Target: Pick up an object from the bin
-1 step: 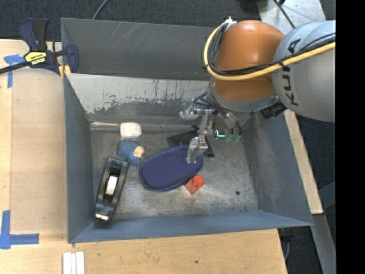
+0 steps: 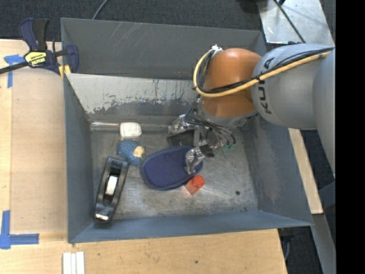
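Note:
My gripper hangs low in the middle of the bin, its fingertips down at the right edge of a dark blue oval pad. Whether the pad is between the fingers cannot be made out. Just below the fingertips lies a small red block, touching the pad's lower right rim. A bit of green peeks out to the right of the gripper body.
On the left floor lie a black tape dispenser, a small blue and yellow toy and a white block near the back wall. The arm with its orange cover hangs over the bin's right back part.

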### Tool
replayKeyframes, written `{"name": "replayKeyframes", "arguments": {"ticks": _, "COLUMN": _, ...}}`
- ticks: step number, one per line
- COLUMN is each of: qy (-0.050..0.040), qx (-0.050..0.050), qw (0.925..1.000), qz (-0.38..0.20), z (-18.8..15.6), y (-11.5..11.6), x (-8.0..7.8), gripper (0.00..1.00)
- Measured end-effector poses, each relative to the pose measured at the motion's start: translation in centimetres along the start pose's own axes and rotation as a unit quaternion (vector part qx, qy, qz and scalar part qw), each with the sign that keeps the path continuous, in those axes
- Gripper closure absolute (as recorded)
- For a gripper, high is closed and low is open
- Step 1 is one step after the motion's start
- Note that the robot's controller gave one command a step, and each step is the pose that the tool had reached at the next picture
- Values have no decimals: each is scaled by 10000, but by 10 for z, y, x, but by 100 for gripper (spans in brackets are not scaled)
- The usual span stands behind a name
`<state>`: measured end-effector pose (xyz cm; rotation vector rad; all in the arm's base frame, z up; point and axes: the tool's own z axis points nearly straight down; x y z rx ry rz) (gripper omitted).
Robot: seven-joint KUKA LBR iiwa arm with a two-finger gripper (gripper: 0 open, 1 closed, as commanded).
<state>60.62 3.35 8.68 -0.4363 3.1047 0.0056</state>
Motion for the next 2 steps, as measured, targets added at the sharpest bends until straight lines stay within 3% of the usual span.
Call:
{"name": "replayKeyframes", "arguments": {"ticks": 1, "qy": 49, "qx": 0, "qw": 10000, "qz": 9, "z": 1, "y": -1, "x": 2, "gripper": 100}}
{"name": "replayKeyframes", "arguments": {"ticks": 2, "qy": -29, "qx": 34, "qw": 10000, "qz": 44, "z": -134, "y": -25, "x": 1, "gripper": 100}}
